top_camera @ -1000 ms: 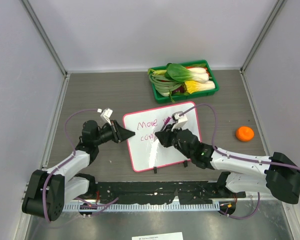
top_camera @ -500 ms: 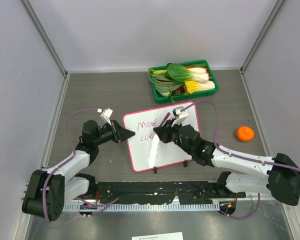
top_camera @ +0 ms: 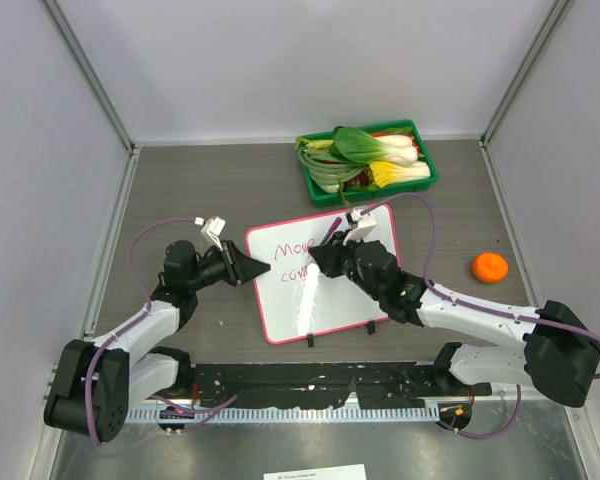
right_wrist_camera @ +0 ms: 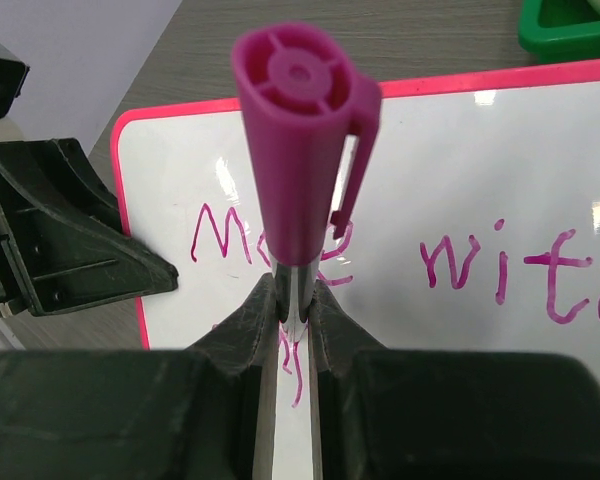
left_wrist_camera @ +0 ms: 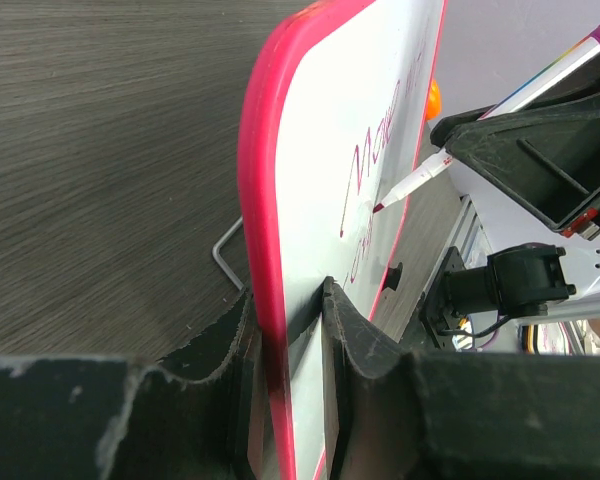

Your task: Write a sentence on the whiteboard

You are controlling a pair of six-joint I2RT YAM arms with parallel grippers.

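Observation:
The whiteboard (top_camera: 330, 300) with a pink-red frame lies mid-table, with purple writing on its upper part. My left gripper (top_camera: 263, 268) is shut on its left edge; in the left wrist view the pink frame (left_wrist_camera: 263, 250) sits between the jaws. My right gripper (top_camera: 315, 260) is shut on a purple marker (right_wrist_camera: 298, 150), cap end toward the camera. In the left wrist view the marker's tip (left_wrist_camera: 380, 207) touches the board by the second line of writing. The right wrist view shows "with" (right_wrist_camera: 500, 265) written on the board (right_wrist_camera: 450, 170).
A green tray (top_camera: 425, 172) of bok choy and other vegetables stands at the back, just beyond the board. An orange fruit (top_camera: 490, 267) lies to the right of the board. Grey walls close the table on three sides.
My right gripper with the marker has shifted slightly away along the board. The left gripper and the whiteboard have not moved.

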